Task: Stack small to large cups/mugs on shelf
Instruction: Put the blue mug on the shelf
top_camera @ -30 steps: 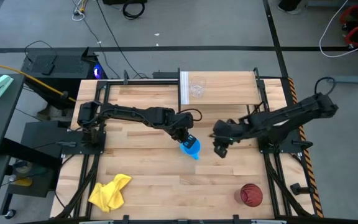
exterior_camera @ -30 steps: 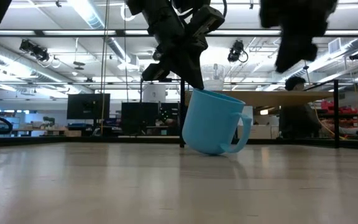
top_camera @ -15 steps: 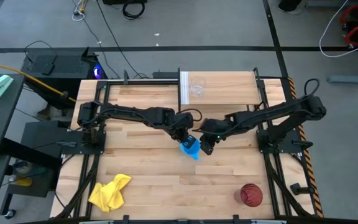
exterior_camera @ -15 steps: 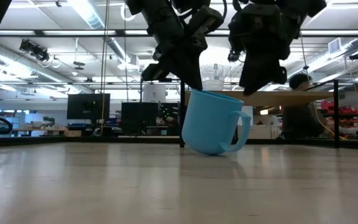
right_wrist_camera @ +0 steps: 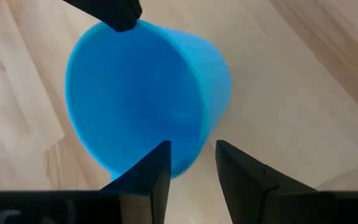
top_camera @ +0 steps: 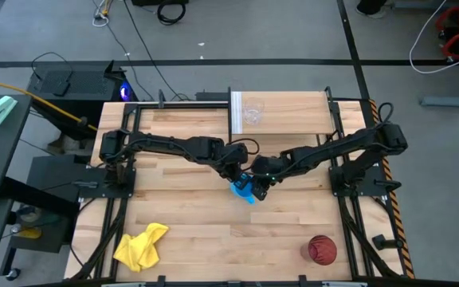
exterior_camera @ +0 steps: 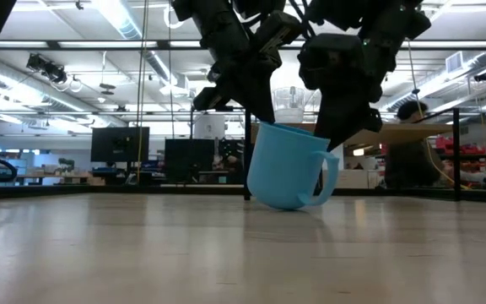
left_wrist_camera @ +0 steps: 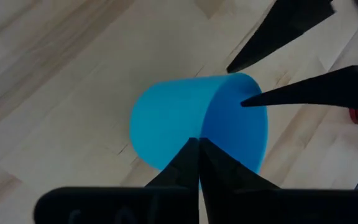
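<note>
At the middle of the tabletop sits the blue mug, tilted so that only part of its base touches the wood, its handle pointing to the right in the low view. My left gripper pinches the mug's rim, its two fingers pressed together on the wall at the edge of the opening. My right gripper is right at the mug's opposite rim, fingers apart, one finger over the inside of the wall and one outside it, not yet clamped.

I judge that I am in the middle of passing the mug from one arm to the other, or steadying it for a firmer two-sided hold. The next move calls for freeing the left pinch without knocking the tilted mug over, then bringing the right fingers together on the rim.

Farther out, the shelf lies at the far edge of the tabletop, with the clear plastic cup already standing on it near its white end panel. The dark red tumbler stands at the near right of the tabletop, well apart from both arms. A crumpled yellow cloth lies at the near left.
</note>
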Available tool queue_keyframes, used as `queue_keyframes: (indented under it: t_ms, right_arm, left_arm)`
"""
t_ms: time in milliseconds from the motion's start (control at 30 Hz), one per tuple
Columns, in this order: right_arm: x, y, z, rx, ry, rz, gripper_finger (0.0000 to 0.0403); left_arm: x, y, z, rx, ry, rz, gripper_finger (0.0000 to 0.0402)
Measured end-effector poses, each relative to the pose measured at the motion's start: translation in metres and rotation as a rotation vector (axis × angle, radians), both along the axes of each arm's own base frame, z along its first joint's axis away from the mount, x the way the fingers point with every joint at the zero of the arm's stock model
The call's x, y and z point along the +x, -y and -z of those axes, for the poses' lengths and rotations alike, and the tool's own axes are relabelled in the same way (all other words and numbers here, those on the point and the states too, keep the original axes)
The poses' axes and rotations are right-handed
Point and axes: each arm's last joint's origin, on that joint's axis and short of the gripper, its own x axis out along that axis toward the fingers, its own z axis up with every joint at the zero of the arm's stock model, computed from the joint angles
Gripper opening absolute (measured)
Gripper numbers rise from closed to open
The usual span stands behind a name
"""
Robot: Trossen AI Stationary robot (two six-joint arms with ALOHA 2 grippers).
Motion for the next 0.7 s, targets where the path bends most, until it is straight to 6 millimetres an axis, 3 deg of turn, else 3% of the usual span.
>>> queue_keyframes:
  t_ms: [300,700]
  right_arm:
    - [0.005,0.001,0.002,-0.035,0.033,0.028,0.0109]
    - [0.005,0.011,0.003,-0.038,0.024,0.069,0.0010]
  left_arm:
    - [0.000,0.000,0.000,0.000,-0.001,0.001,0.0020]
    - [0.002,0.000,-0.005,-0.001,0.047,0.003,0.0014]
